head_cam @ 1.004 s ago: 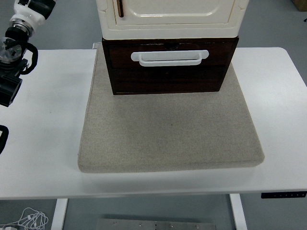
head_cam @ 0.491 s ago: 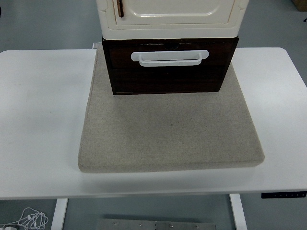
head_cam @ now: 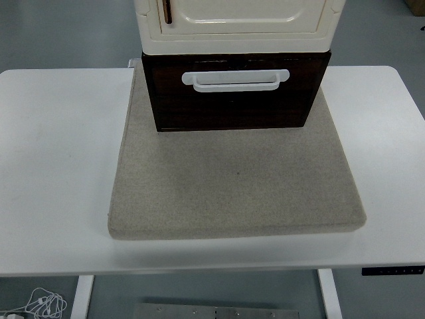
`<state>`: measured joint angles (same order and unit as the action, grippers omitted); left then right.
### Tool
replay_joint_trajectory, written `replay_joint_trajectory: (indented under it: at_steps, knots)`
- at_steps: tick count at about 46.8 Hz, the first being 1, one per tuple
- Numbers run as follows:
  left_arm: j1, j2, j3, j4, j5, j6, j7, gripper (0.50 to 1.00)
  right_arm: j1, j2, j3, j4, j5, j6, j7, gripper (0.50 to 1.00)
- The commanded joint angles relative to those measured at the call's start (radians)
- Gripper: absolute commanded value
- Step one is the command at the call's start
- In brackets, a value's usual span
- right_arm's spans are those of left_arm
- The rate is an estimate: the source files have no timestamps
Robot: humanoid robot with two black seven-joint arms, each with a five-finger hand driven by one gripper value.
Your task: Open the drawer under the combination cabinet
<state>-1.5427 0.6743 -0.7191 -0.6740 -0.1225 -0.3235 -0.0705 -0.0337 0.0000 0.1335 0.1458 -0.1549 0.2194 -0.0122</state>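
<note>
While neither hand shows, the dark drawer point(head_cam: 236, 100) – white handle point(head_cam: 235, 79) – sits on a beige mat point(head_cam: 236, 186).

The top edge of the frame cuts off the cream cabinet point(head_cam: 239, 26) through its door panel, the cabinet's base hides the drawer's point(head_cam: 232, 93) top, and the table's point(head_cam: 53, 166) legs run out at the bottom edge beside a partly cropped cable point(head_cam: 40, 302).

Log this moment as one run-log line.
hands: none in view | drawer: shut | handle: untouched | cabinet: on mat
</note>
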Motion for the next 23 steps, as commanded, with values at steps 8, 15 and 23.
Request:
replay_joint_trajectory:
  at_steps: [8,15,23]
  knots:
    - [-0.166,0.045,0.185,-0.171,0.012,0.004,0.0,1.0,0.0,0.0,0.0,0.0,0.0,0.0,0.0,0.926]
    - [-0.244,0.057,0.271,-0.294,0.069,0.035,0.0,1.0,0.0,0.0,0.0,0.0,0.0,0.0,0.0,0.926]
    - [-0.267,0.079,0.313,-0.478,0.165,0.055,0.014,1.0,0.0,0.0,0.0,0.0,0.0,0.0,0.0,0.926]
